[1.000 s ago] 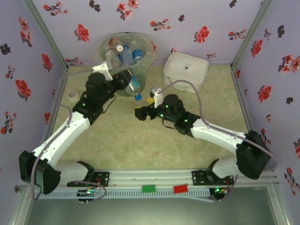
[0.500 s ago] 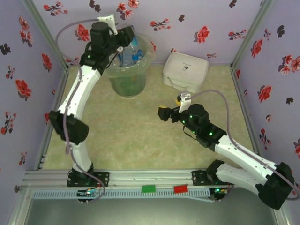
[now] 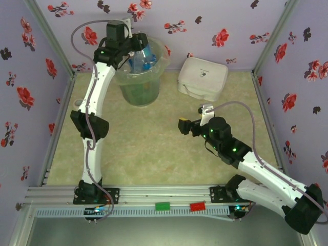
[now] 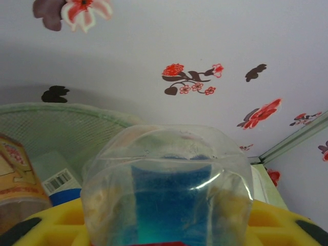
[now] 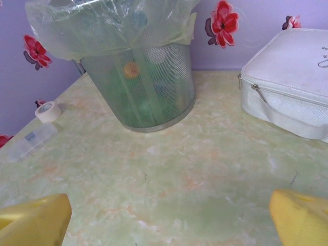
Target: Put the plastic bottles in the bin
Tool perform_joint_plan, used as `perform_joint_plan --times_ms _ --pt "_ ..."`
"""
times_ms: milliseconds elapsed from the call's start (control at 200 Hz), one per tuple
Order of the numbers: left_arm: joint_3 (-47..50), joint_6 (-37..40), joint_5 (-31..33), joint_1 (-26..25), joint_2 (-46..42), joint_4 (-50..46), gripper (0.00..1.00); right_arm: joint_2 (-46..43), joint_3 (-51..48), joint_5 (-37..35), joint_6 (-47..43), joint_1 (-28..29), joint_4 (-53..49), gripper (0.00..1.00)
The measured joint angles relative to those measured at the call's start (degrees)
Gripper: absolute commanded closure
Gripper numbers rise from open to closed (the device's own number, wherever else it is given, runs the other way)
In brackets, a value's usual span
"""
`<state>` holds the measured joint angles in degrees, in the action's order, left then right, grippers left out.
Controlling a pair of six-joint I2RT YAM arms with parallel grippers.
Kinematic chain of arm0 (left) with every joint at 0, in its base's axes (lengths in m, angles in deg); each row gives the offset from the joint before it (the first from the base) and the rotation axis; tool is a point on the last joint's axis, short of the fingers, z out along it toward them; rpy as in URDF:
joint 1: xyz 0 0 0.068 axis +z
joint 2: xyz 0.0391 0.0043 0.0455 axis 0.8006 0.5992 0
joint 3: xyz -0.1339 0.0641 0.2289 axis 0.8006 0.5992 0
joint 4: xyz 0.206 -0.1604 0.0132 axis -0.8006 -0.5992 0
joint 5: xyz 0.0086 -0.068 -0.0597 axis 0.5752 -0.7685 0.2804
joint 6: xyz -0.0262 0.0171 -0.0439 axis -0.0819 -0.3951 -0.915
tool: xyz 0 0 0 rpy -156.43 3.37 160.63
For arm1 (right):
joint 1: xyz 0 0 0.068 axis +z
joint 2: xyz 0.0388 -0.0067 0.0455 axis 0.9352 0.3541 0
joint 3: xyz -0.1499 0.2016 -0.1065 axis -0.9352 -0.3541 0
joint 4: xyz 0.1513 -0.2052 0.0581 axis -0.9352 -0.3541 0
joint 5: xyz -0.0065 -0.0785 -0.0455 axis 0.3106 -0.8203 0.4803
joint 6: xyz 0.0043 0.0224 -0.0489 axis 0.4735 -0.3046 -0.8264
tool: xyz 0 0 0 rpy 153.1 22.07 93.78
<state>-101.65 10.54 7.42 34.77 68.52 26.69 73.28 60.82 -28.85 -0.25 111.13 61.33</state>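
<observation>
**A:** In the upper left of the overhead view, what is the left gripper (image 3: 139, 44) doing?

**B:** It is pinching a clear, blue-labelled bottle (image 3: 146, 52) over the mouth of the bin (image 3: 137, 84), where other bottles (image 3: 136, 64) lie. The right gripper (image 3: 181, 126) hangs mid-frame with its fingers spread on nothing.

**A:** And the left wrist view?

**B:** The bottle sits at lower centre, clamped between yellow fingers (image 4: 277, 223), with the bin's rim at the left.

**A:** Right wrist?

**B:** Yellow fingertips (image 5: 36, 220) stand wide apart in the bottom corners. The bin is at upper left, and a white box (image 5: 292, 87) is at the right.

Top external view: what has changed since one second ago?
The left gripper, shut on a clear blue-labelled bottle, rose from in front of the bin to above its rim. The right gripper, open, drew back rightward. The bin and white box stayed.
</observation>
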Motion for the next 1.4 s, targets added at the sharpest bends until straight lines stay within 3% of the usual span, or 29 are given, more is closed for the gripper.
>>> perform_joint_plan --times_ms 65,150,260,435,615,940,1120,1400 --pt "0.0 -0.2 0.0 0.1 0.0 -0.5 0.50 0.0 0.0 0.0 0.0 0.0 0.0 0.00" --pt "0.0 0.0 0.0 0.1 0.0 -0.9 0.31 0.0 0.0 -0.1 0.0 0.0 0.0 0.00" --pt "0.1 -0.3 -0.2 0.1 0.0 -1.9 0.18 0.0 0.0 -0.3 0.0 0.0 0.0 0.00" --pt "0.1 -0.2 -0.2 0.1 0.0 -2.4 0.16 0.0 0.0 -0.6 0.1 0.0 0.0 0.00" --pt "0.8 0.1 -0.2 0.1 -0.2 -2.2 0.07 0.3 -0.2 -0.7 0.2 0.0 0.0 0.00" --pt "9.8 1.4 -0.9 -0.5 -6.7 -0.3 0.09 1.7 -0.9 -7.5 0.3 -1.1 -1.1 0.00" --pt "10.2 3.1 -1.5 -3.7 -9.5 2.0 0.11 1.7 -0.9 -8.6 0.3 -1.3 -1.4 0.00" --pt "13.3 0.7 -8.6 -8.4 -9.5 12.5 0.14 1.4 -0.9 -8.8 0.3 -1.4 -2.3 0.00"
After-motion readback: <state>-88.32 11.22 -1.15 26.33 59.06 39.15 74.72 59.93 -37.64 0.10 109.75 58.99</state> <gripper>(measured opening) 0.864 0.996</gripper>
